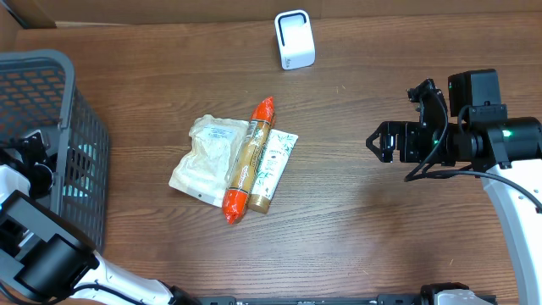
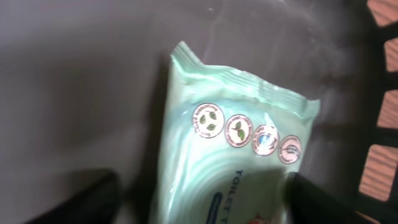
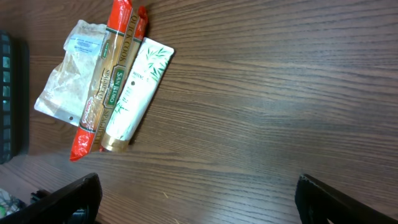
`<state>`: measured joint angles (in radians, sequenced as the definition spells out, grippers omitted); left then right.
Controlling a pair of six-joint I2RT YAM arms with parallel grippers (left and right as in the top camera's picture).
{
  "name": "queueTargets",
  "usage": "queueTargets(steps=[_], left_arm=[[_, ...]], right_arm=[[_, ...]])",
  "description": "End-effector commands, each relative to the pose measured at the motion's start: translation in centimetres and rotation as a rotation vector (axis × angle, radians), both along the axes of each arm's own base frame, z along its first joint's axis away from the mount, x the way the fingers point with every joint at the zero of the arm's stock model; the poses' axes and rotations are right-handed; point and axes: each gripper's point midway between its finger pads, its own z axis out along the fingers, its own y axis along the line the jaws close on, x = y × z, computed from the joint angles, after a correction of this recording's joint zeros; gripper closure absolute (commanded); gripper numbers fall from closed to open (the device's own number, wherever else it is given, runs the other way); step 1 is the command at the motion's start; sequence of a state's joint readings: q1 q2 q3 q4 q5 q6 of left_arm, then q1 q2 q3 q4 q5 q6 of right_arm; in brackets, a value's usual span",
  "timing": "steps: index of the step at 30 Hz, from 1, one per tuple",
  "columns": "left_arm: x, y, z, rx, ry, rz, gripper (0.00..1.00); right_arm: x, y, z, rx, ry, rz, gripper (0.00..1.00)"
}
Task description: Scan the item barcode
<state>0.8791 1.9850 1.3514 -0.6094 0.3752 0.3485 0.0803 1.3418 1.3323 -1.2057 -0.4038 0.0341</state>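
Overhead: the right gripper (image 1: 378,141) is hovering over the brown wooden tabletop (image 1: 356,229), jaws spread and empty.

Left wrist: the left gripper (image 2: 202,202) is straddling a pale green plastic wipes packet (image 2: 230,124) inside the dark grey mesh basket (image 2: 367,143). Its jaws are parted, with one finger clear of the packet.

Right wrist: the jaws are gaping, touching nothing.

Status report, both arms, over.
Left gripper open in basket, jaws astride green wipes pack, not yet gripped. Right gripper open above table. Scanner unblocked.

We take this for a mock shop checkout: a grey shopping basket (image 1: 80,127), a white barcode scanner (image 1: 295,40) and packaged goods (image 1: 212,152) on a wooden worktop (image 1: 381,229).
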Motion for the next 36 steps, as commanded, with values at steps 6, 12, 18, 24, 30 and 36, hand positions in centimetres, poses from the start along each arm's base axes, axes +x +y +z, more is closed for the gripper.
queueTargets(steps=[6,12,18,24,30,36], left_arm=[[-0.4,-2.5,-3.1,-0.154,0.009,-0.006,0.95],[-0.4,-2.6,-3.1,-0.168,0.012,0.008,0.80],[0.0,-3.3,-3.6,-0.164,0.006,-0.011,0.68],[0.4,-4.1,-4.4,-0.155,-0.002,-0.030,0.79],[0.6,-4.6,-4.2,-0.179,-0.016,-0.035,0.96],[0.7,-3.5,-0.6,-0.193,-0.054,-0.017,0.96]], right_arm=[[-0.2,0.1,0.0,0.002,0.003,0.002,0.00],[-0.3,0.1,0.0,0.002,0.007,0.002,0.00],[-0.3,0.1,-0.1,0.002,0.010,0.002,0.00],[-0.5,0.1,-0.2,0.001,0.021,0.001,0.00],[-0.5,0.1,-0.2,0.001,0.020,0.002,0.00],[-0.5,0.1,-0.2,0.001,0.021,0.002,0.00]])
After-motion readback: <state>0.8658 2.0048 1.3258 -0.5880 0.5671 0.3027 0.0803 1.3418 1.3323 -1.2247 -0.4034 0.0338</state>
